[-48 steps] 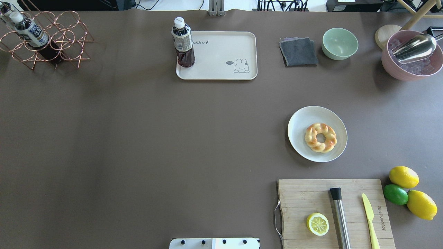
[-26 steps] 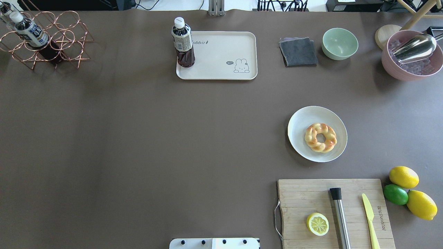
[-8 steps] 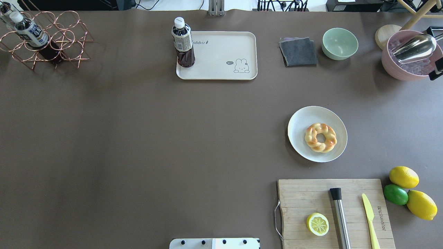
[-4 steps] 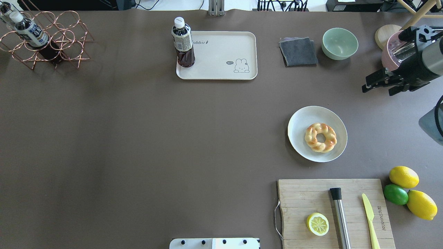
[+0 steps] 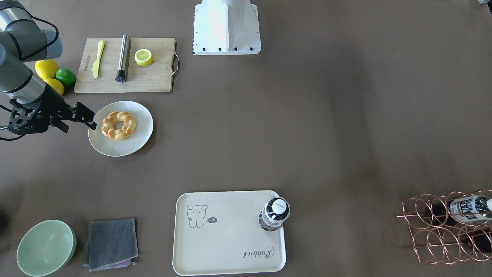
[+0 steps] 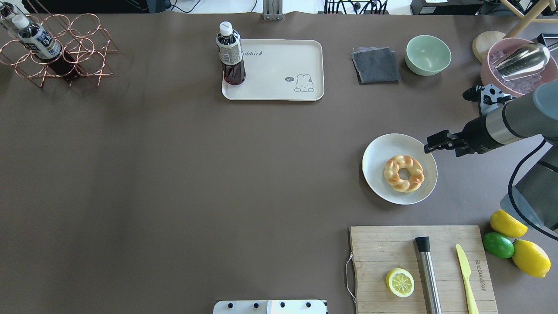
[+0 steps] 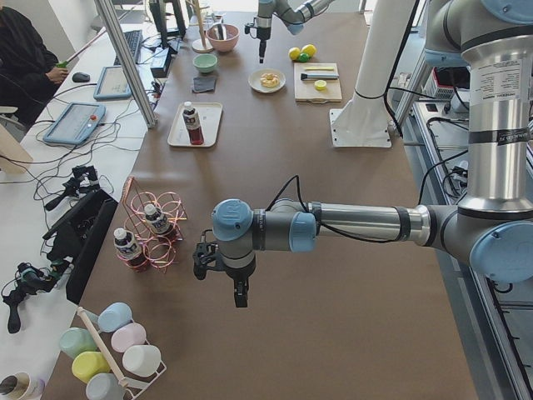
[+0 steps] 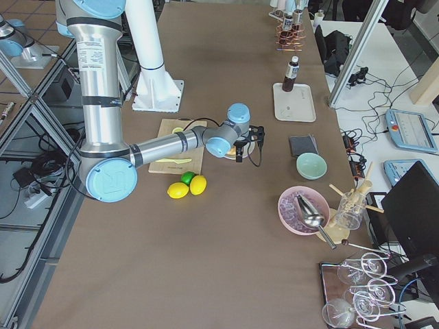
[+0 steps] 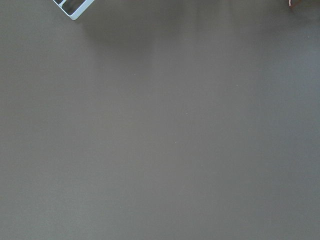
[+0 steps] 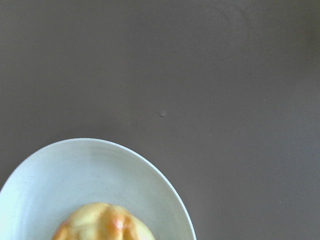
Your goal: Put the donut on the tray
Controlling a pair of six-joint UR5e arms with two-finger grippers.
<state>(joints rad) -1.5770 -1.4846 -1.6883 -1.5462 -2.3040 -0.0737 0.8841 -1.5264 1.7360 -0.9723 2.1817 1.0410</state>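
The donut (image 6: 403, 173), a twisted golden ring, lies on a round off-white plate (image 6: 383, 148) right of the table's middle. It also shows in the front view (image 5: 118, 125), and its edge shows in the right wrist view (image 10: 100, 222). The cream tray (image 6: 279, 69) with a rabbit drawing lies at the far middle, and a dark bottle (image 6: 230, 54) stands on its left end. My right gripper (image 6: 430, 146) hovers open and empty at the plate's far right rim, beside the donut. My left gripper (image 7: 240, 296) shows only in the exterior left view, low over bare table; I cannot tell whether it is open.
A wooden cutting board (image 6: 379, 248) with a lemon half (image 6: 400, 282), a metal rod (image 6: 429, 274) and a yellow knife (image 6: 466, 272) lies near the plate. Lemons and a lime (image 6: 508, 223), a green bowl (image 6: 428, 54), a grey cloth (image 6: 375, 65), a pink bowl (image 6: 518, 69) and a wire bottle rack (image 6: 56, 52) stand around.
My right arm has come in from the right edge, past the pink bowl, and down to the plate's far right rim. The donut, plate and tray have not moved.
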